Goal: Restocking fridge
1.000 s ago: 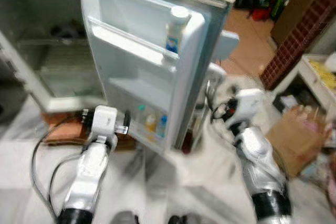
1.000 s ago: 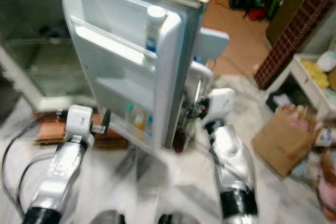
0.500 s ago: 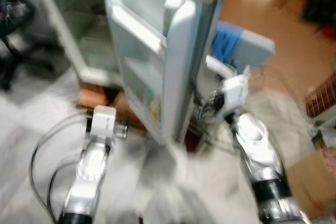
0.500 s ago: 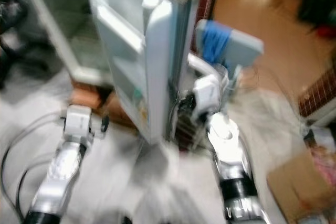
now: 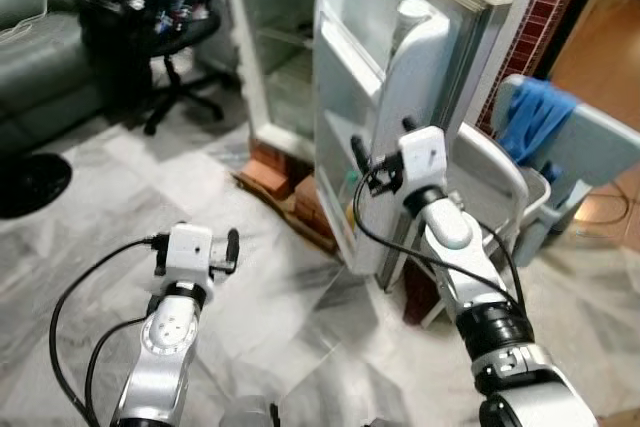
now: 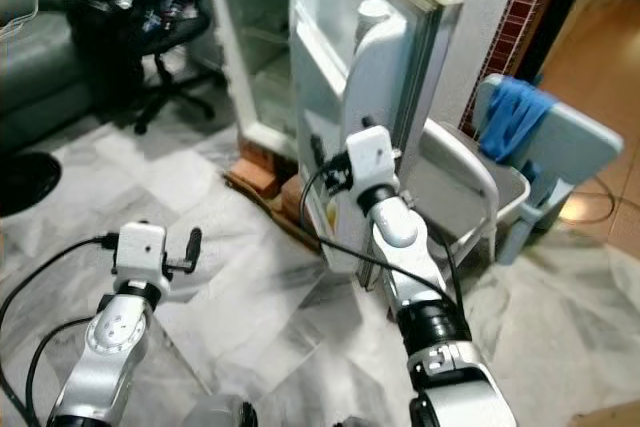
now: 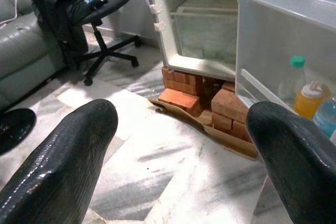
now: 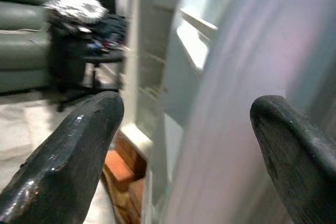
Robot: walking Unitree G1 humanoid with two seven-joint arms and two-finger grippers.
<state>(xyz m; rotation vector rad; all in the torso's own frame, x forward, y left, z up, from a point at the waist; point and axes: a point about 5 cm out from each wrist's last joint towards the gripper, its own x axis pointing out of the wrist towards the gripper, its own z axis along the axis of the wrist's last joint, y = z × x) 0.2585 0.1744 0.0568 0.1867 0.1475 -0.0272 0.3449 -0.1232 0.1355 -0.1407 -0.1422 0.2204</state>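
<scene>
Fridge (image 5: 290, 57) stands open, its door (image 5: 385, 127) swung wide with bottles (image 7: 307, 100) at 3 o'clock. Right pincer (image 8: 181, 124) is released beside the door's edge; left pincer (image 7: 173, 145) hangs released over the floor (image 5: 280, 277).

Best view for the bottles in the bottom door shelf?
Left wrist view: the green-capped bottle and orange bottle stand clear in the fridge door shelf. In the eye views the door is edge-on; right wrist is blurred.
</scene>
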